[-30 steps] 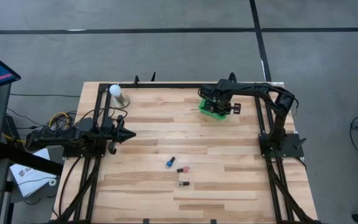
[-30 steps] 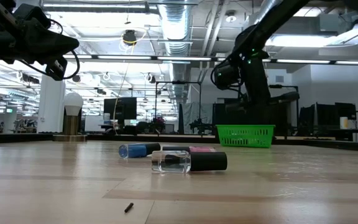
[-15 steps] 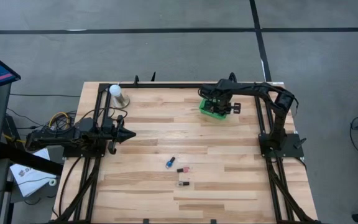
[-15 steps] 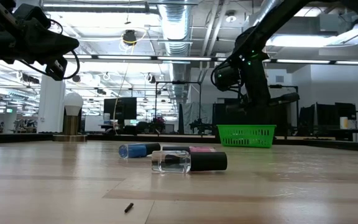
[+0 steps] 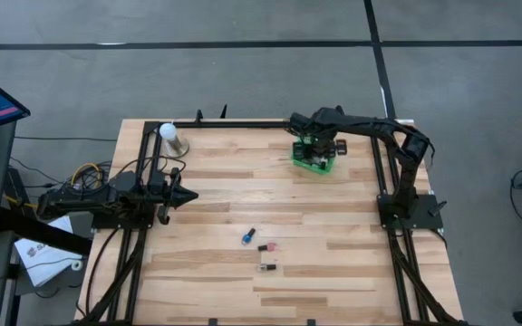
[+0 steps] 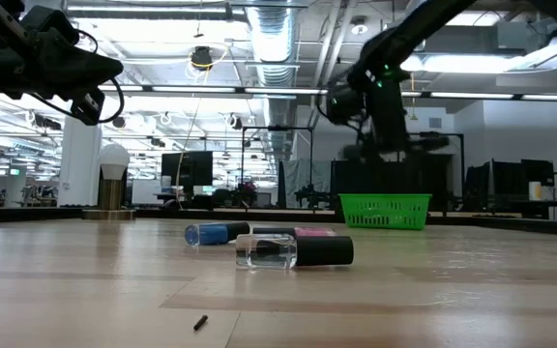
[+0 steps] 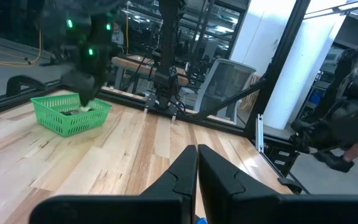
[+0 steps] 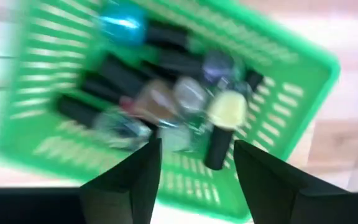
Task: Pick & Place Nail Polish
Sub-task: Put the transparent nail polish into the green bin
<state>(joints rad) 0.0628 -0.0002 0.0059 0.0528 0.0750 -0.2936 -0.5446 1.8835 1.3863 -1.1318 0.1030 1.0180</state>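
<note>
High view first: your right arm reaches from its base on the table's right side across to the far middle, w/ the right gripper (image 5: 319, 150) hanging right over the green basket (image 5: 304, 163). Right wrist view looks straight down into that basket, and the two dark fingers (image 8: 132, 177) stand well apart w/ nothing between them, so it's open and empty. Directly below the gap is a heap of nail polish bottles (image 8: 166, 93) lying on their sides in the basket, pointing every which way. You can pick out a teal one (image 8: 122, 23) near one basket wall w/ its dark cap along that wall, and a pale yellowish one (image 8: 226, 111) w/ a dark cap (image 8: 214, 149) aimed back toward the fingers. It's blurry tho, can't count them.

Left arm is parked along the table's left side, stretched toward the middle. Left gripper (image 5: 187, 195) is up off the wood, and in the left wrist view its fingers (image 7: 180, 174) are pressed together, gripping nothing.

Three bottles are on the bare table (image 5: 216, 263), near the front middle and well apart from both grippers, all lying flat: a blue bottle (image 5: 246, 237) w/ long axis diagonal, a pink one (image 5: 267, 247) lying roughly left-right, and a clear one (image 5: 265, 267) w/ a dark cap, also roughly left-right, closest to the front edge. White ball-topped stand (image 5: 172, 136) sits at the far left corner.
</note>
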